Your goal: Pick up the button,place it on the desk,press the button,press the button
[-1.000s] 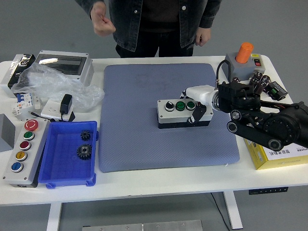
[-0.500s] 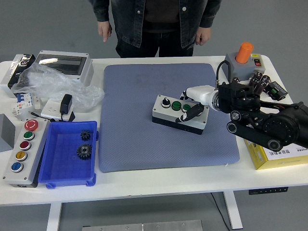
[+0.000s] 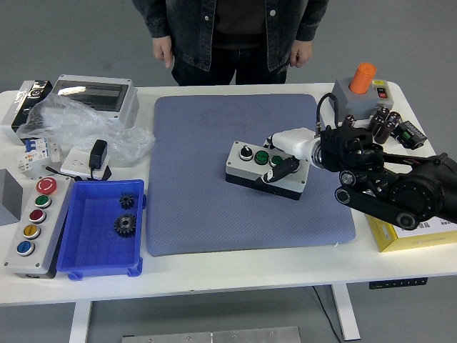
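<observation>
A boxy grey-and-white button box (image 3: 265,171) with 4 round controls on its top, 1 black selector knob, 2 green push buttons and 1 mostly hidden, lies skewed on the blue-grey textured mat (image 3: 207,193), right of the mat's centre. The right hand (image 3: 289,158) reaches in from the right on a black, jointed arm with round pulley-like discs; its glossy white palm shell sits over the box's right end, and a dark finger (image 3: 284,169) is laid across the top of the box beside the rightmost green button. Whether the remaining fingers clamp the box's side cannot be told from here.

The mat is a soft rectangular pad with rounded corners on the white table (image 3: 235,275). To its left stands a blue plastic tray (image 3: 82,250) holding 2 dark toothed gears (image 3: 126,218). Further left lies a long grey control station (image 3: 32,221) with a column of red, green, red, yellow and blue buttons. Crinkled clear plastic wrap (image 3: 78,125) lies behind the tray. At the far right corner sits a grey box topped with an orange cylindrical knob (image 3: 363,77), and a yellow carton (image 3: 407,236) lies under the arm. A person in a dark denim jacket (image 3: 189,28) stands at the far side, hands hanging at the sides.
</observation>
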